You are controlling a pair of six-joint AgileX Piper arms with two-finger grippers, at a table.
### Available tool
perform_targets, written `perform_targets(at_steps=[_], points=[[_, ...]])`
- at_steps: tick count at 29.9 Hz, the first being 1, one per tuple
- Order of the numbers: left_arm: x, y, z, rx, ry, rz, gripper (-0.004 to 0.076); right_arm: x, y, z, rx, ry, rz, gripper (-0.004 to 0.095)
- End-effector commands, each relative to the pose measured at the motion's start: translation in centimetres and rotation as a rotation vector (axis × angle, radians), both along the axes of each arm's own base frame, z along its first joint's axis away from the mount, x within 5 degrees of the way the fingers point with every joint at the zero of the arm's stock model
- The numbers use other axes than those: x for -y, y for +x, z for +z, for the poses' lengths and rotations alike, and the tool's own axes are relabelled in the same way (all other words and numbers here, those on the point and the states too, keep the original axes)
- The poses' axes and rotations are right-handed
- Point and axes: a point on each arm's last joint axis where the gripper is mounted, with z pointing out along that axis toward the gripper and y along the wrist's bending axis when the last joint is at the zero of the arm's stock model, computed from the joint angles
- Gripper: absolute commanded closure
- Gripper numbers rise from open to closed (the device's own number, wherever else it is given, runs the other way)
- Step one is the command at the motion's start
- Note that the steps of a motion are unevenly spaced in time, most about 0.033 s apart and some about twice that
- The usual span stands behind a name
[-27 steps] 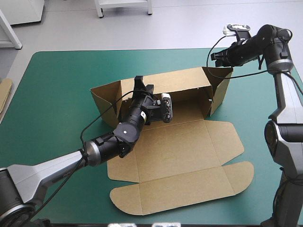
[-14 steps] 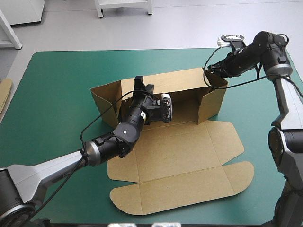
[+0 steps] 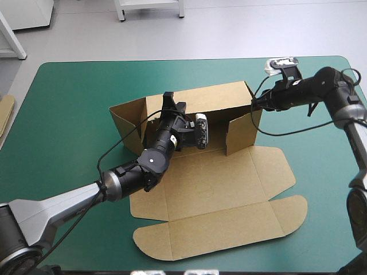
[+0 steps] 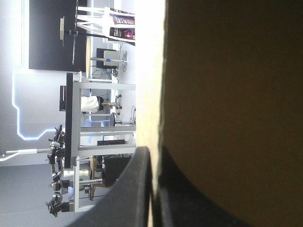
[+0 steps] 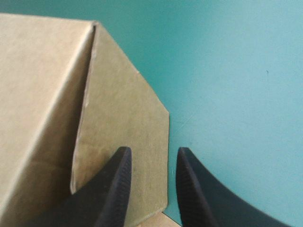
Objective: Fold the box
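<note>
From above, the box [image 3: 206,177] lies near the middle of the teal-green cover [image 3: 74,103]. Its floor and lid panels are flat toward the near edge, and the long back wall stands upright. An end flap at the left end is angled outward, and the end flap [image 3: 241,130] at the right end is turned inward across the floor. The left arm comes from the near left corner and stretches diagonally up to the back wall, where the left gripper [image 3: 168,102] sits at the wall's top edge, near its left end. The right arm enters from the right side and is bent low, almost level. The right gripper [image 3: 256,103] is at the right end of the back wall, at the corner. An edge of more board [image 3: 4,112] shows at the table's left edge.

In the left wrist view, the two black fingers [image 4: 128,198] are almost together, with the thin edge of the brown board pinched between them. The wall fills the space ahead of them.

In the right wrist view, the fingers [image 5: 113,189] stand a little apart and grasp nothing. One is over the folded flap, the other over the cover just beside the flap's free edge.
</note>
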Motion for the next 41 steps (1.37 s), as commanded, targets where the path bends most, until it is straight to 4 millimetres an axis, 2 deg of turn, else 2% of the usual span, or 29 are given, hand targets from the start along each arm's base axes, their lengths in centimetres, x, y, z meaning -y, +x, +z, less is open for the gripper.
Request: perform_targets(at_steps=[1, 6, 12, 17, 22, 25, 29, 32, 37, 41], points=[[-0.7, -0.3, 2.4, 0.064, -0.051, 0.037, 0.0732, -0.1, -2.7, 1.8, 0.224, 0.034, 0.0, 0.0612], [-0.7, -0.3, 2.4, 0.064, -0.051, 0.037, 0.0732, 0.1, -6.1, 0.7, 0.383, 0.03, -0.002, 0.0612], [-0.7, -0.3, 2.4, 0.064, -0.051, 0.037, 0.0732, -0.1, -8.5, -1.3, 0.412, -0.006, 0.067, 0.0612], [-0.7, -0.3, 2.4, 0.061, -0.062, 0.04, 0.0732, -0.2, -8.8, -1.9, 0.42, -0.053, 0.139, 0.0576], [-0.7, -0.3, 2.4, 0.06, -0.063, 0.04, 0.0732, 0.2, -8.5, -1.8, 0.469, -0.112, 0.118, 0.0422], [-0.7, -0.3, 2.4, 0.06, -0.063, 0.04, 0.0732, 0.5, -8.0, -1.7, 0.51, -0.149, 0.095, 0.0366], [-0.7, -0.3, 2.4, 0.06, -0.063, 0.04, 0.0732, 0.6, -7.5, -1.9, 0.497, -0.116, 0.056, 0.0362], [-0.7, -0.3, 2.4, 0.061, -0.063, 0.042, 0.0732, 0.6, -7.9, -1.5, 0.461, -0.073, 0.016, 0.0362], [-0.8, -0.3, 2.5, 0.065, -0.061, 0.045, 0.0732, 1.1, -10.1, 0.6, 0.472, -0.097, -0.025, 0.0372], [-0.8, -0.3, 2.5, 0.065, -0.061, 0.045, 0.0732, 1.5, -11.0, 2.3, 0.402, -0.034, -0.136, 0.0372]])
